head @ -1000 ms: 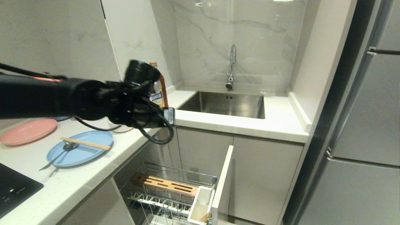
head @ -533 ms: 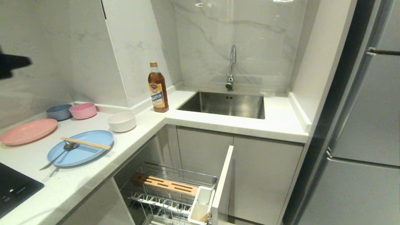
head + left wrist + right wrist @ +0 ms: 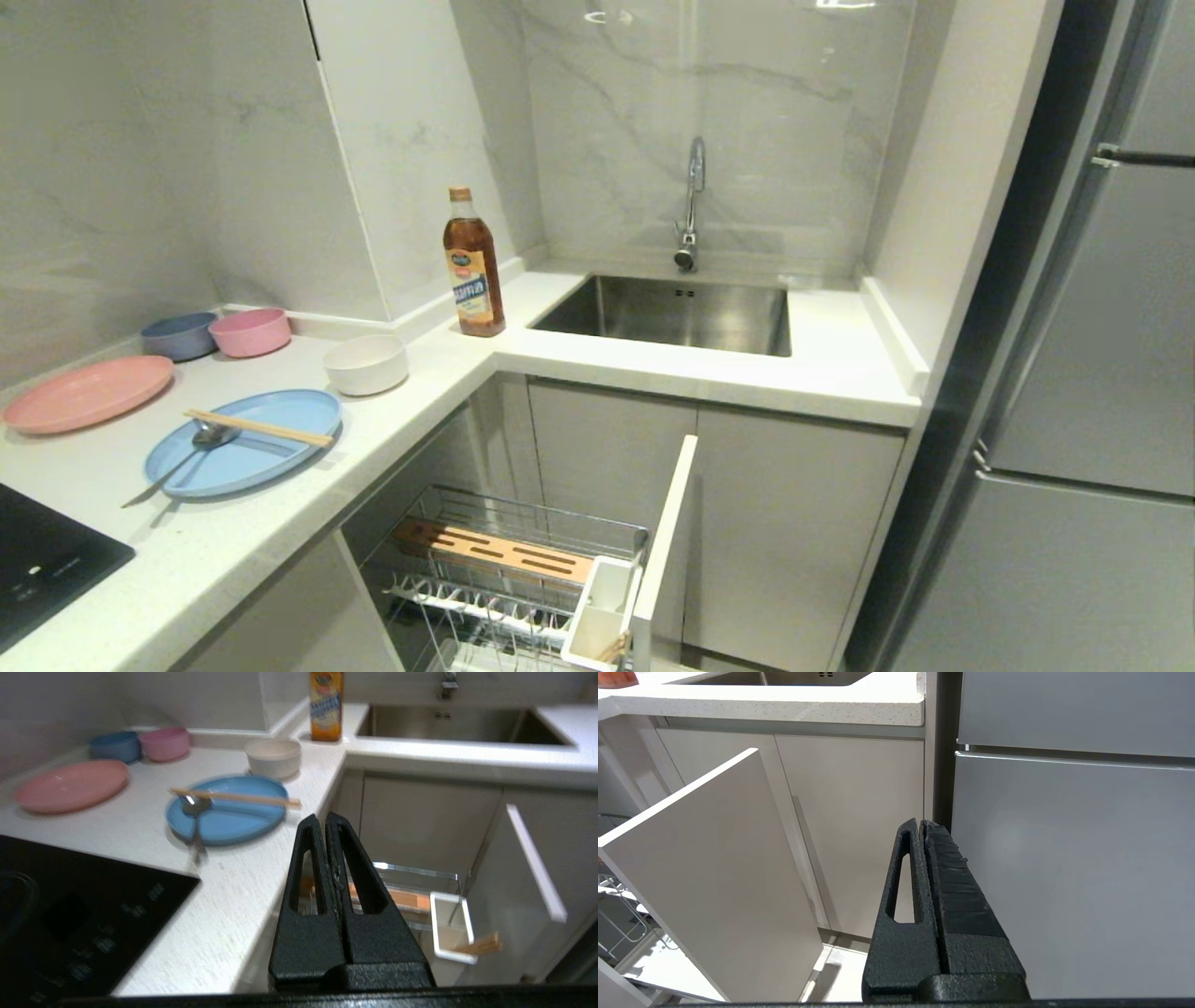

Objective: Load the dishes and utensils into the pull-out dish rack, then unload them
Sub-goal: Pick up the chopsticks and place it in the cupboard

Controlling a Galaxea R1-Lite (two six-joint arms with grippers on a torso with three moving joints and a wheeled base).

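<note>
**Dishes on counter, rack pulled out, both grippers closed on nothing**

Large light-blue oval plate [image 3: 245, 444] lies flat at lower left of the head view, long axis running lower left to upper right. Light wooden chopsticks [image 3: 259, 427] lie across it, nearly level. Shiny metal spoon [image 3: 191, 448] rests bowl on the plate, handle pointing lower left past the rim. Cream-white round bowl [image 3: 366, 363] stands just beyond. Chrome wire pull-out dish rack [image 3: 504, 579] is open, bottom centre. Left gripper [image 3: 325, 820] and right gripper [image 3: 920, 827]: fingers pressed together, empty.

chopsticks [image 3: 259, 427] and spoon [image 3: 201, 441] on plate [image 3: 245, 455], bowl [image 3: 366, 363] behind
</note>
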